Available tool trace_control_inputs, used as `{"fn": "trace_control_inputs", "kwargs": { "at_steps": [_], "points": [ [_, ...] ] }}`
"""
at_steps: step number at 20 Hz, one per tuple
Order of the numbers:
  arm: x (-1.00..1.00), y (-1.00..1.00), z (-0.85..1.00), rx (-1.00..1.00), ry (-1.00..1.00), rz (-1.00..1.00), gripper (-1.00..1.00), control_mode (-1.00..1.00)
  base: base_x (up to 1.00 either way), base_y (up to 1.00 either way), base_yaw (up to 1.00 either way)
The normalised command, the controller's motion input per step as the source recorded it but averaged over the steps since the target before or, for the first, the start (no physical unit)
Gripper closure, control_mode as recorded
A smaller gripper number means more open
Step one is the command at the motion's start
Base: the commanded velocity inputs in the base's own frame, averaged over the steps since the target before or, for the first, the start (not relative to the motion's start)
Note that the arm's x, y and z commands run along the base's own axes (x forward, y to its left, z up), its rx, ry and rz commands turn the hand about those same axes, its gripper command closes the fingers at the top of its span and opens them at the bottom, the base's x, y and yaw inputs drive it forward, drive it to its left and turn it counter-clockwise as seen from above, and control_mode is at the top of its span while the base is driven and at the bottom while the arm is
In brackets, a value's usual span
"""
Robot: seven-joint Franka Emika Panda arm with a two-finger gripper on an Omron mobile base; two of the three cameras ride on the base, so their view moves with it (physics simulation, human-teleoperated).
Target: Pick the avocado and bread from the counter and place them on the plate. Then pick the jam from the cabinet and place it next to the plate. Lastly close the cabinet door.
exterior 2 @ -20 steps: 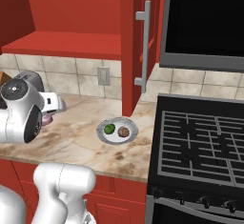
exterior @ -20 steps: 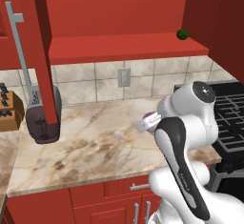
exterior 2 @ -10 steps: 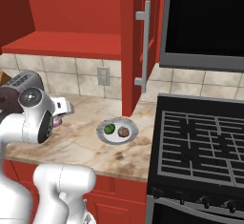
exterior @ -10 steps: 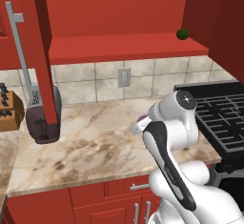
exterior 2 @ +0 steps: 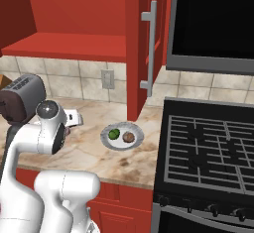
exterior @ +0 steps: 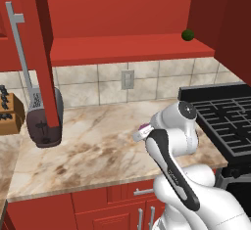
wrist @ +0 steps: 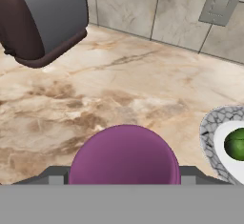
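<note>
claw [wrist: 125, 182] was clenched on the jam [wrist: 125, 157]; in the hand view the purple rounded jar sat right between the finger tips at the bottom edge, with the jaws showing on both sides of it. in the left base view i read a small purple patch at the wrist end of the arm as the same jar, held above the counter [exterior: 98, 146] and not yet set down.

the plate [exterior 2: 105, 137] lay on the counter close to the stove [exterior 2: 208, 147], with the avocado [exterior 2: 113, 134] and the bread [exterior 2: 129, 137] both on it, side by side. in the hand view the plate's fluted rim and the avocado showed at the right edge, so i judged the jar was near the plate but not beside it yet.

handling, as i judged it: the jar looked small, rigid and smooth, likely glass, so light to carry but slippery and breakable if dropped. i would keep the hold across its widest part, jaws square to the sides, and lower it upright onto bare marble just beside the plate rim without touching it.

the cabinet [exterior: 127, 48] door [exterior 2: 144, 43] stood open, its silver handle facing out. a toaster [exterior: 44, 119] stood well apart on the far side of the counter.
</note>
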Motion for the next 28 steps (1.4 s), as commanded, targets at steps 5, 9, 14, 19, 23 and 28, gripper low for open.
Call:
{"fn": "trace_control_inputs", "kwargs": {
  "at_steps": [5, 9, 14, 19, 23, 28],
  "points": [
    [0.04, -0.12, -0.20, 0.19, 0.00, 0.00, 1.00, -1.00, 0.00, 0.00, 0.00],
    [0.12, -0.01, -0.20, 0.09, -0.06, 0.00, 1.00, -1.00, 0.00, 0.00, 0.00],
    [0.10, 0.06, -0.47, 0.01, -0.16, 0.00, 1.00, -1.00, 0.00, 0.00, 0.00],
    [0.20, 0.13, -0.38, 0.00, -0.10, 0.00, 1.00, -1.00, 0.00, 0.00, 0.00],
    [0.14, 0.02, -0.40, 0.00, -0.02, 0.00, 1.00, -1.00, 0.00, 0.00, 0.00],
    [0.08, -0.10, -0.44, 0.00, 0.00, 0.00, 1.00, -1.00, 0.00, 0.00, 0.00]
  ]
}}
